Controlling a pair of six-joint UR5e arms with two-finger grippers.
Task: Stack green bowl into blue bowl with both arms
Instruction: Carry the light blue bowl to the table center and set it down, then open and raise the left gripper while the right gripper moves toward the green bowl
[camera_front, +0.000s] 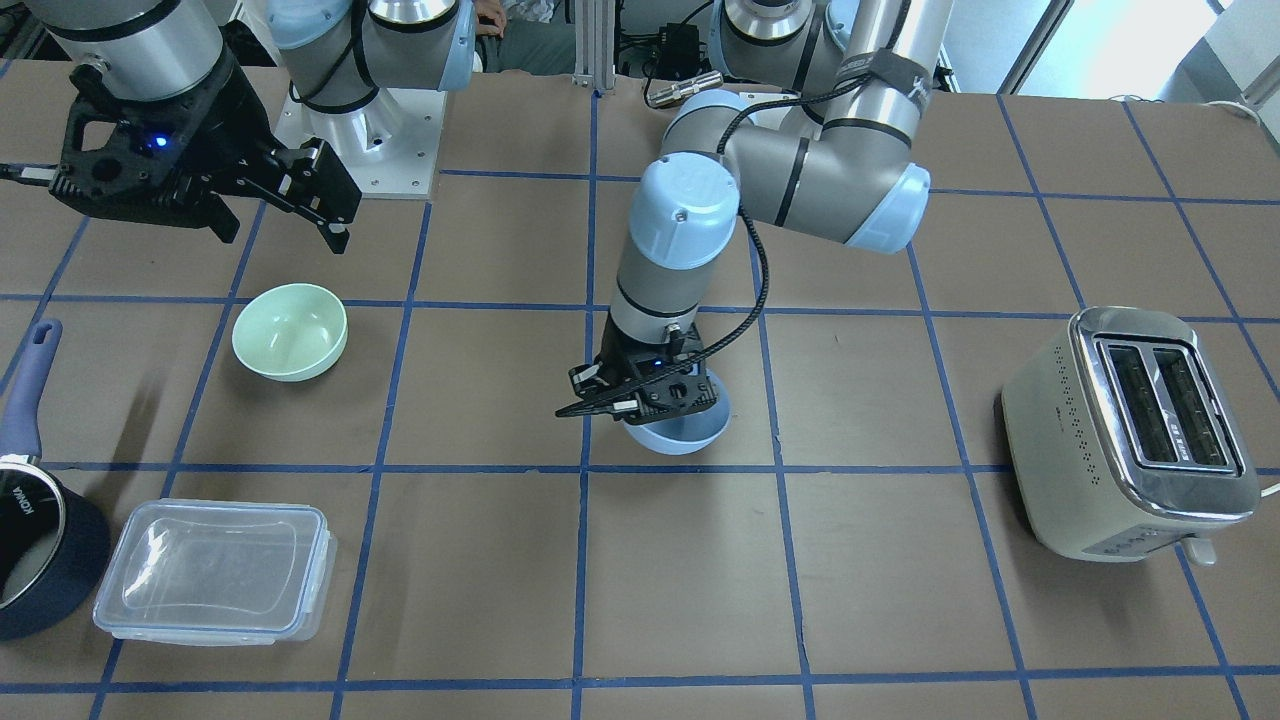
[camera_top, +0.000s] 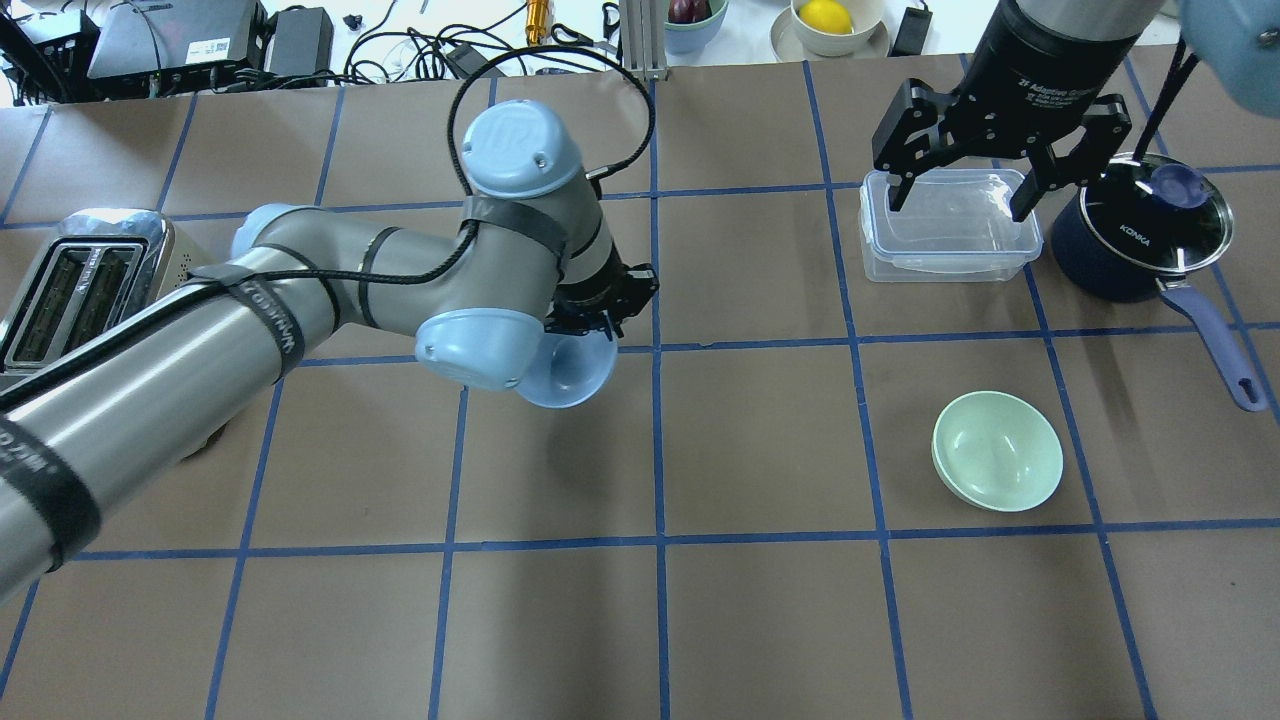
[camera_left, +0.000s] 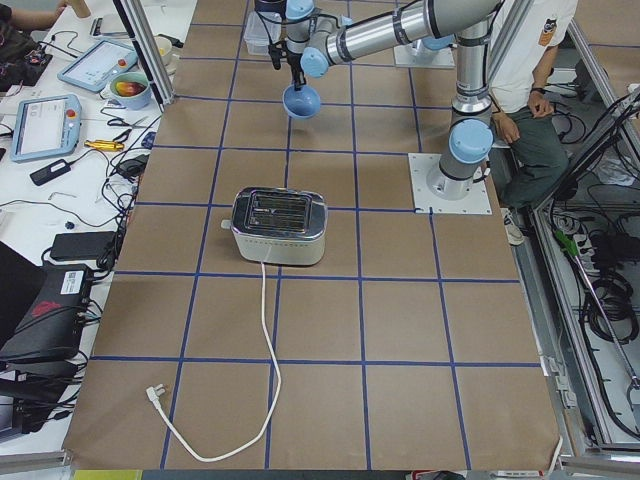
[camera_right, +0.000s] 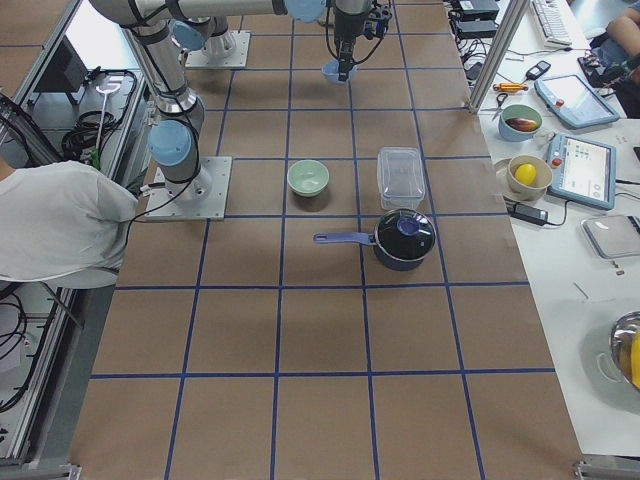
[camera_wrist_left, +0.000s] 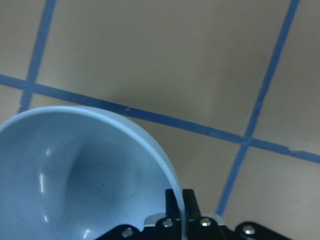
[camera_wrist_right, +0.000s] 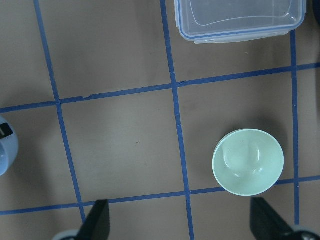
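The pale blue bowl (camera_front: 680, 437) is near the table's middle, tilted and low over the surface. My left gripper (camera_front: 650, 398) is shut on its rim. The wrist view shows one finger on each side of the rim (camera_wrist_left: 177, 202) and the bowl's inside (camera_wrist_left: 75, 175). The bowl also shows in the overhead view (camera_top: 575, 375). The mint-green bowl (camera_front: 290, 332) sits upright and empty on the table, apart from the blue bowl; it also shows in the overhead view (camera_top: 997, 450) and the right wrist view (camera_wrist_right: 248, 162). My right gripper (camera_top: 958, 205) is open, empty and high above the table, beyond the green bowl.
A clear lidded plastic container (camera_top: 950, 225) and a dark blue saucepan with a lid (camera_top: 1140, 235) stand beyond the green bowl on my right. A cream toaster (camera_top: 70, 280) stands at my far left, its cord (camera_left: 262, 330) trailing over the table.
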